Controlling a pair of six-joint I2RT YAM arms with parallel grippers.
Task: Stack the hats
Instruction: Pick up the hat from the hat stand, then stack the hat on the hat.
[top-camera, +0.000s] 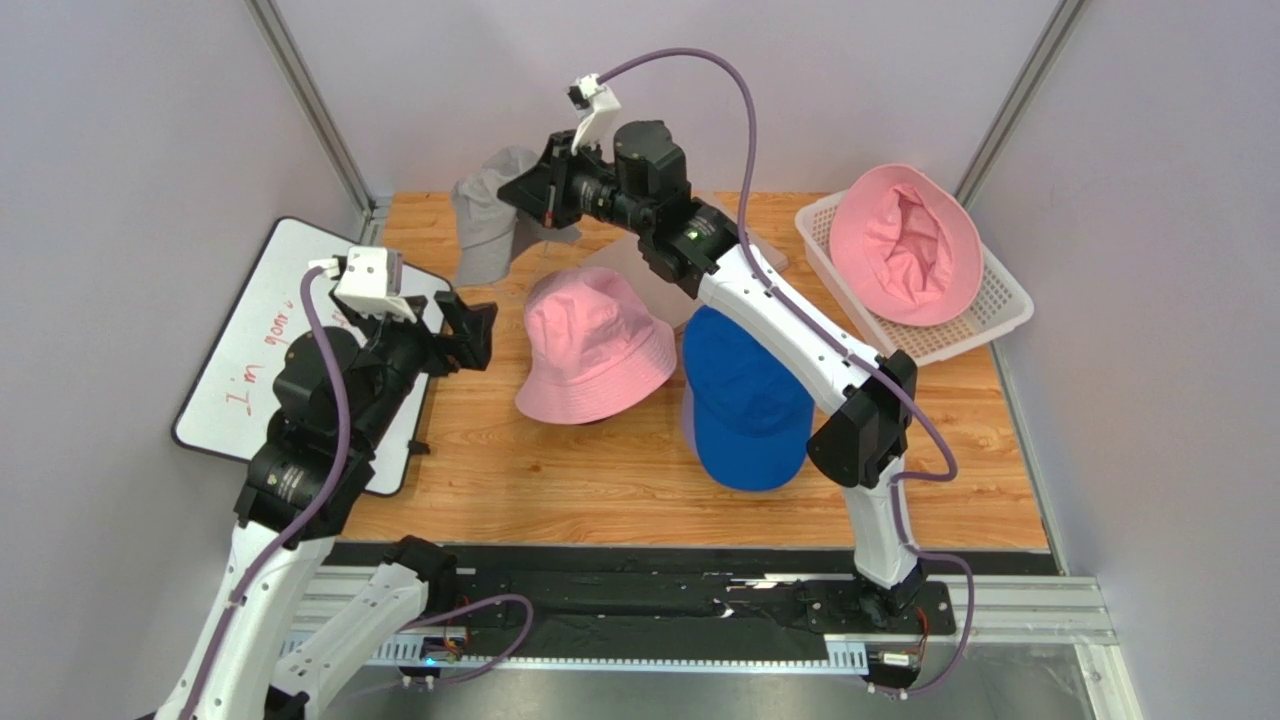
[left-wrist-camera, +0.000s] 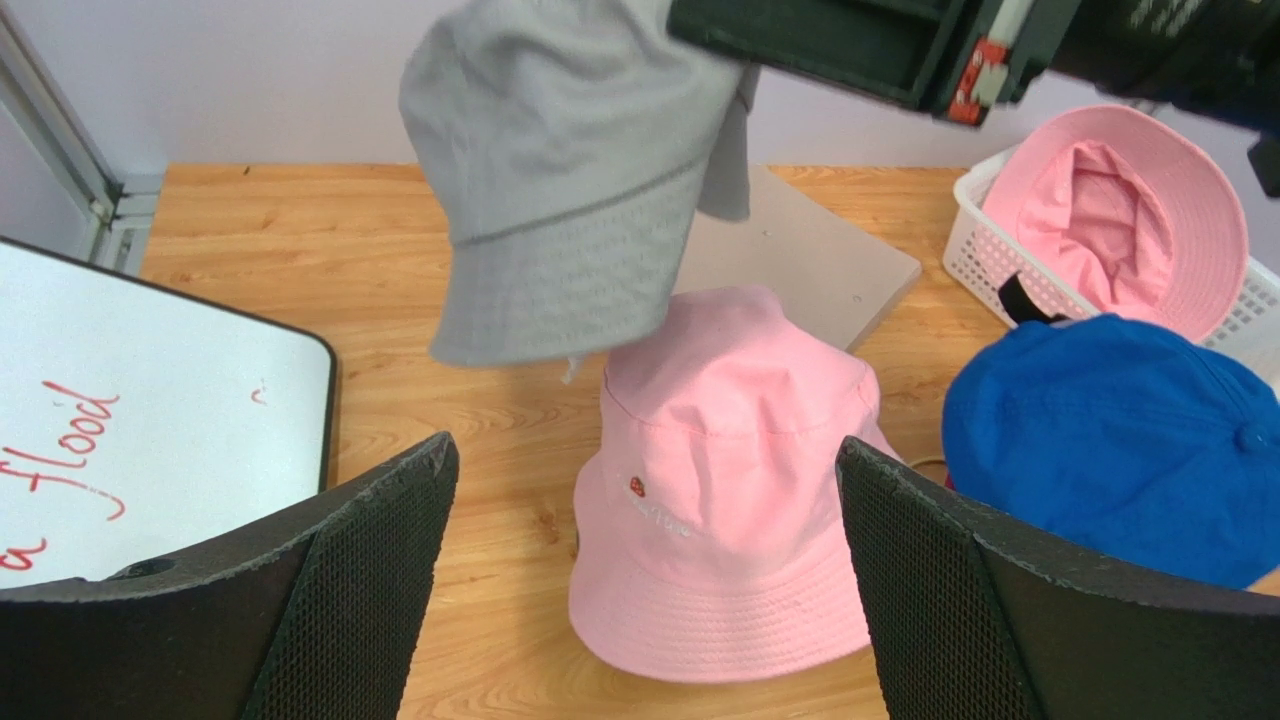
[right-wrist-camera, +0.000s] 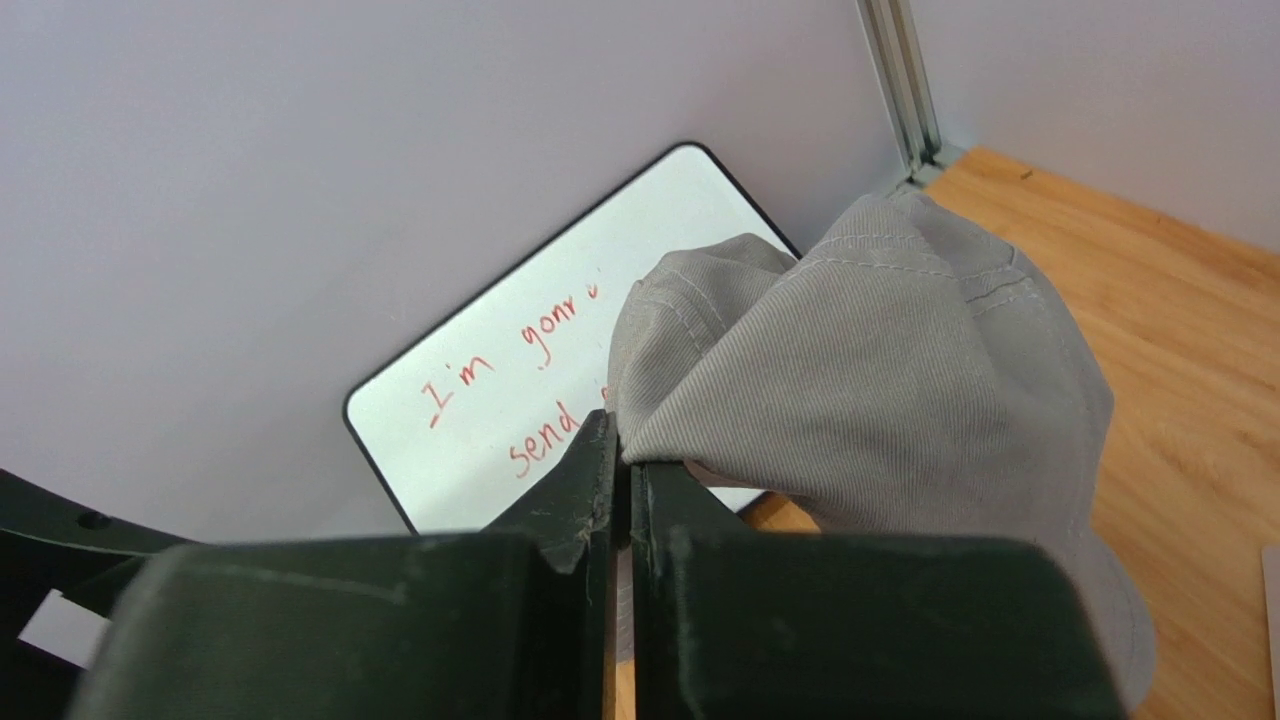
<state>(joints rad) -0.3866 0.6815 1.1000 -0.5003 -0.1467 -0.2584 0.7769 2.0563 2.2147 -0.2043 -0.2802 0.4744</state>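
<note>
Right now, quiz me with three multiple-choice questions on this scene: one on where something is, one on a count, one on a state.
1. Where is the upturned pink hat? A on a shelf; B on a hook; C in the basket.
2. How many pink hats show? A one; B two; C three.
3. What state is the right pincer in? A shut on the grey hat; B wide open; C out of view.

Answers:
1 C, it lies crown-down in the white mesh.
2 B, the upturned one plus the brim-down pink hat on the table.
3 A, its wrist view shows both fingers pinching grey fabric.
</note>
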